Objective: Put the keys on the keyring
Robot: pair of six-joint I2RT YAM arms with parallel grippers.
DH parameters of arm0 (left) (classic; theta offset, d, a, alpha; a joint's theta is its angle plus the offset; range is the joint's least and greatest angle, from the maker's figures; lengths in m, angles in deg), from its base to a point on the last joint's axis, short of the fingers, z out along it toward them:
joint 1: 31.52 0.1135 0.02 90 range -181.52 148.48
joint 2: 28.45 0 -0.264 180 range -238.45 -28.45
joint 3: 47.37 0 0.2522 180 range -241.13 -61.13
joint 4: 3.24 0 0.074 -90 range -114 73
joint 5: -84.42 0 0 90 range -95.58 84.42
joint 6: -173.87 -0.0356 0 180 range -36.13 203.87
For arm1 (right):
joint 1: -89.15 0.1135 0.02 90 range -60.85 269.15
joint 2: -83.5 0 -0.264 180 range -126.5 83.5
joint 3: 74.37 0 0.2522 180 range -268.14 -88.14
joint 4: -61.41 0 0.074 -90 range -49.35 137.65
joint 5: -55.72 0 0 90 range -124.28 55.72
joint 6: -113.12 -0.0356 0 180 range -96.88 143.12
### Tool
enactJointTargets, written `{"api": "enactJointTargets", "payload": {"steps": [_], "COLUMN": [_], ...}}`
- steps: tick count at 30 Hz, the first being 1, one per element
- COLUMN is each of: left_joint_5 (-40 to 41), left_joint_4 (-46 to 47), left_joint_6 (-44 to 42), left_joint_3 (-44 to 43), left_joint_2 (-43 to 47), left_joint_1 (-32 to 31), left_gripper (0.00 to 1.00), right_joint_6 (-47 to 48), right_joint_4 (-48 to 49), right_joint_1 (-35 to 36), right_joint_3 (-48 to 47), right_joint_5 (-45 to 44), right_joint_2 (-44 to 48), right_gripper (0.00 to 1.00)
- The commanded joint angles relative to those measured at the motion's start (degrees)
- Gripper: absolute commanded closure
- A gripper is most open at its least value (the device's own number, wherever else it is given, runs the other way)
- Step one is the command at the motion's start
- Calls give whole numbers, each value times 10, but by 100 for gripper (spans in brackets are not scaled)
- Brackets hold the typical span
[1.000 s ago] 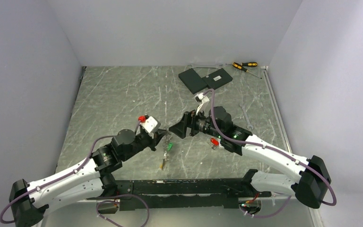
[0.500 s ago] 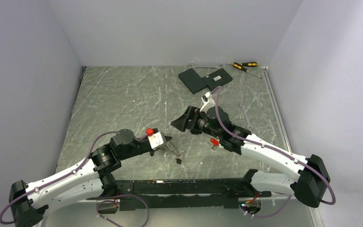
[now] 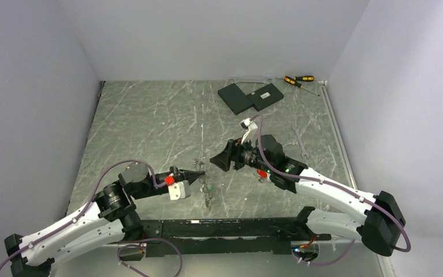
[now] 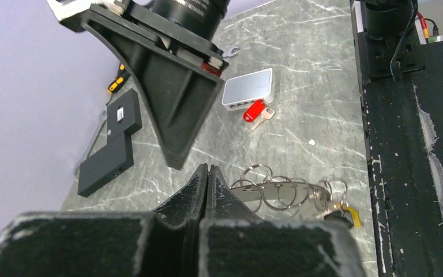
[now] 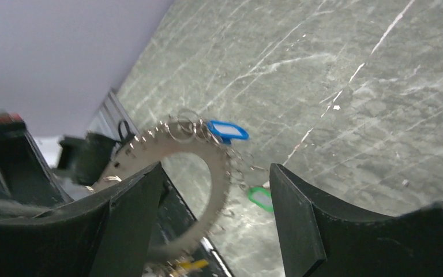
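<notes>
The keyring (image 3: 206, 187), a flat grey toothed ring, stands on edge just right of my left gripper (image 3: 201, 172). That gripper (image 4: 207, 168) is shut, and the keyring (image 4: 277, 193) with its small wire loops comes out from behind its right finger. My right gripper (image 3: 214, 161) faces it, open. In the right wrist view the jaws of my right gripper (image 5: 216, 167) stand to either side of the keyring (image 5: 218, 184) without touching it. Blue (image 5: 228, 131), green (image 5: 261, 198) and yellow (image 5: 191, 264) keys hang from it. A red key (image 4: 255, 111) lies on the table.
Two black slabs (image 3: 251, 97) and two screwdrivers (image 3: 298, 79) lie at the back right. A wrench (image 3: 301, 144) lies right of my right arm. A small white box (image 4: 248, 95) sits by the red key. The black base rail (image 3: 225, 231) runs along the near edge.
My left arm has drawn back and risen a little, carrying the keyring with it. My right gripper has come nearer and down towards the ring, and its jaws have narrowed a little.
</notes>
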Motion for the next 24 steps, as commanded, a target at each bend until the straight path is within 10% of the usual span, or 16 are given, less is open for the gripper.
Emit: {"api": "enactJointTargets", "payload": {"steps": [1,11,24], "left_joint_5": [-32,-41,-47], "left_joint_4": [13,10,68], "left_joint_6": [-43,-23,20], "left_joint_3": [2,14,40], "left_joint_2": [12,35,42], "left_joint_1": [-2,-2,-2], "left_gripper": [100,100,100], "right_joint_6": [147,366,510], "right_joint_4": [106,351,334], "right_joint_1": [-1,0,66], "right_joint_3": [38,186,162], "right_joint_5": [66,157,189], "right_joint_2": [15,61,71], "right_gripper": [28,26,28]}}
